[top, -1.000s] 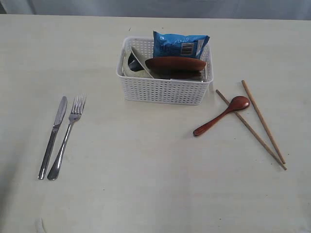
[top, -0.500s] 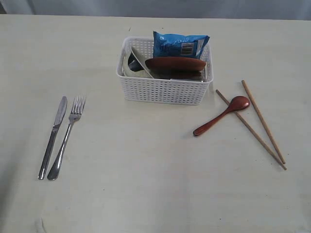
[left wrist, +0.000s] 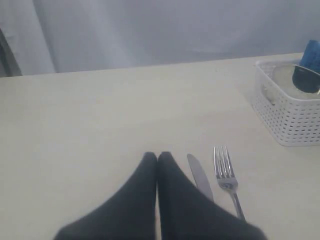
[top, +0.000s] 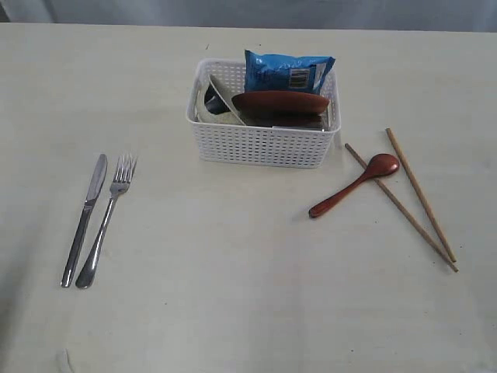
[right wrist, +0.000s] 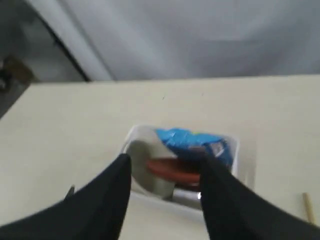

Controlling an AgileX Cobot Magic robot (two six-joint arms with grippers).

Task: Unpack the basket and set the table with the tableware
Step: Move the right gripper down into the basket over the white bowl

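Left wrist view — gripper [left wrist: 157, 156] tips touching

Blue snack bag [top: 287, 72]: upright, crinkled, with a white barcode patch right of the middle in its lower half in the exterior view. The left wrist view shows only a blue edge of it, and it is blurred in the right wrist view. Grey curtain [top: 248, 12] runs across the back of the scene, with soft vertical folds. Dark slanted bar [right wrist: 67, 50] sits in front of the curtain in the right wrist view. Dark strip [left wrist: 6, 55] lies at the curtain's edge in the left wrist view. Brownish blurred object [right wrist: 12, 67] is near the bar, can't tell what.
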